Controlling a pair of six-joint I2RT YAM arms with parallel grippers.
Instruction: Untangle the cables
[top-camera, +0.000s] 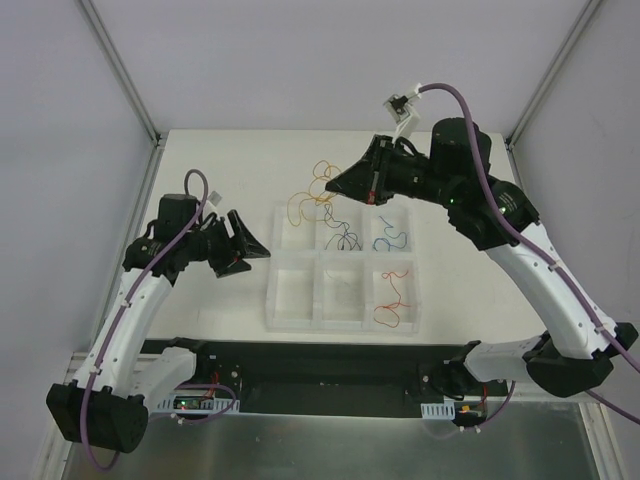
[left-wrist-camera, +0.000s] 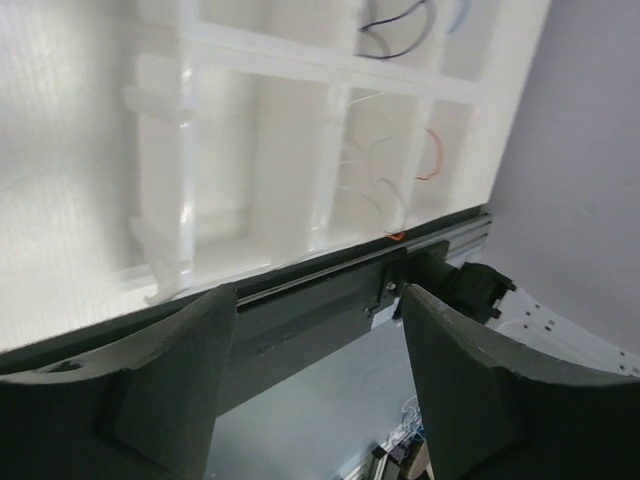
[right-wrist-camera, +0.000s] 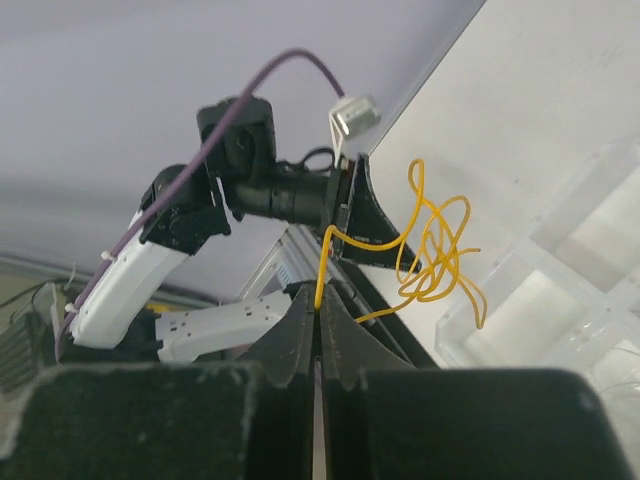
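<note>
Yellow wire (right-wrist-camera: 435, 250) is pinched between the closed fingers of my right gripper (right-wrist-camera: 318, 305), and its curls hang above the far left corner of the tray (top-camera: 300, 322). I think I must grip its hanging curls with my left gripper next, away from the black wire (top-camera: 345, 238), blue wire (top-camera: 388, 238) and red wire (top-camera: 392, 300). My left gripper (top-camera: 250, 250) is wide open beside the tray and holds nothing.
</note>
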